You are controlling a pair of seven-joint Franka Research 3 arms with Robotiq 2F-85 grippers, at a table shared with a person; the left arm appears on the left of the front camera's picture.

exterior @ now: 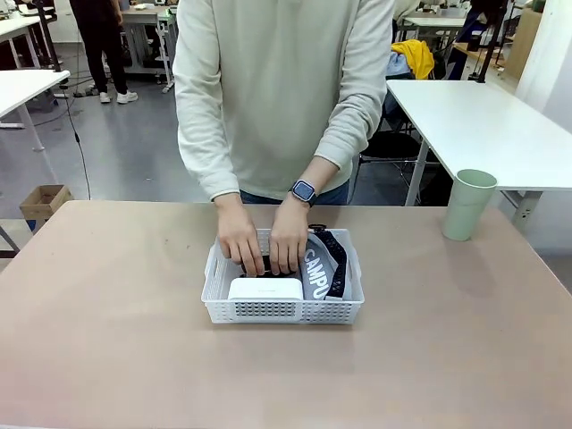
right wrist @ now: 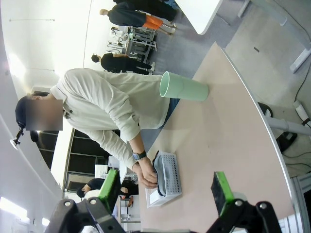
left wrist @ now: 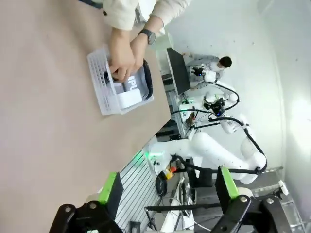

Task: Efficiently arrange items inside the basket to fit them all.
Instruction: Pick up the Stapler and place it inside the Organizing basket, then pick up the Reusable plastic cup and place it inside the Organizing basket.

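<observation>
The left gripper stands wide open with nothing between its pads, and the right gripper is also wide open and empty. In the front view the basket sits in the middle of the table. The device lies at its 6 o'clock wall, the pouch fills the 3 o'clock side, and the person's hands reach in from 12 o'clock onto something dark. The cup stands upright on the table at 2 o'clock from the basket, well apart.
</observation>
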